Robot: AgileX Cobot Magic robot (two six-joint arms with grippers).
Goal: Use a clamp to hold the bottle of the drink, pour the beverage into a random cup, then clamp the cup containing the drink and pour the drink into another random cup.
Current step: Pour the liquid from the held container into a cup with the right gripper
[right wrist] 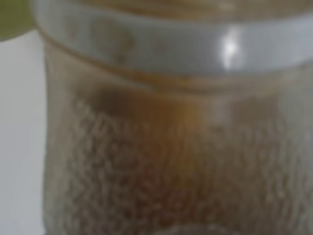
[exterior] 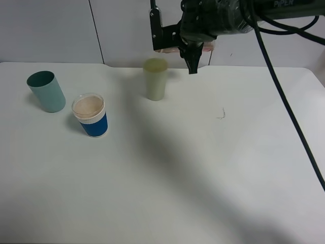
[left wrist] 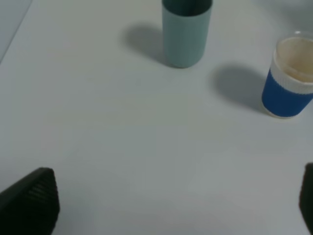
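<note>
Bottle [right wrist: 166,147] brownish inside, pale tumbler [exterior: 155,80] nearby

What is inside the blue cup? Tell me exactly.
The blue cup shows a pale tan surface in its mouth, in both the high and left wrist views. Whether that is liquid or bare lining cannot be told; anything beneath it is covered.
</note>
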